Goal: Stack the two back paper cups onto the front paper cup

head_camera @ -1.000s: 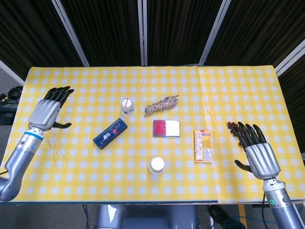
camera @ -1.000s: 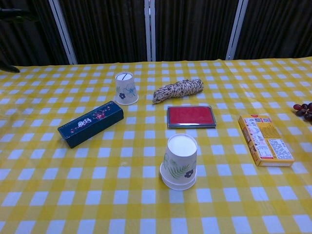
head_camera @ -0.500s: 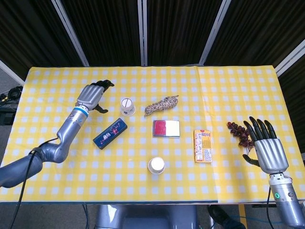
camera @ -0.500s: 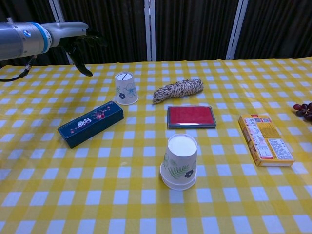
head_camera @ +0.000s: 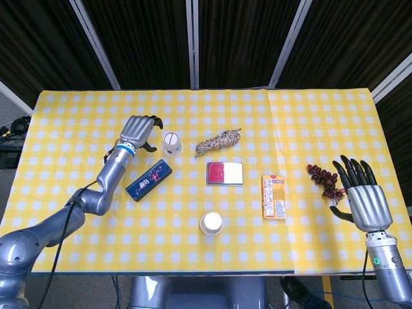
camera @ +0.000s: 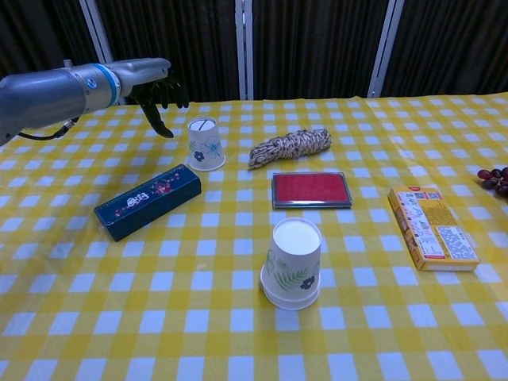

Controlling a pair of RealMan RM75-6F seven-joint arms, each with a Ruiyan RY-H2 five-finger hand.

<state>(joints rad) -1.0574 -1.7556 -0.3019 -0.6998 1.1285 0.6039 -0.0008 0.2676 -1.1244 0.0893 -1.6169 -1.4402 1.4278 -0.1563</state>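
Both paper cups stand upside down. The back cup [head_camera: 170, 143] [camera: 205, 144], white with a blue flower print, is left of centre. The front cup [head_camera: 211, 223] [camera: 292, 263] carries a green leaf print and stands near the table's front edge. My left hand [head_camera: 138, 129] [camera: 155, 83] hovers just left of the back cup, slightly behind it; its fingers are apart, it holds nothing and is not touching the cup. My right hand [head_camera: 364, 196] shows only in the head view. It hovers at the table's right edge with fingers spread and holds nothing.
A dark blue box [head_camera: 148, 180] [camera: 148, 202] lies in front of the back cup. Right of that cup is a rope bundle [head_camera: 219, 141] [camera: 290, 148]. A red pad [head_camera: 224, 173] [camera: 311, 190] lies mid-table, with a yellow box [head_camera: 273, 196] [camera: 431, 226] and dark grapes [head_camera: 322, 180] [camera: 494, 178] to its right.
My left arm has swung from the table's left edge rightward, bringing its hand up beside the back cup. The right hand has drawn back to the right, off the grapes.
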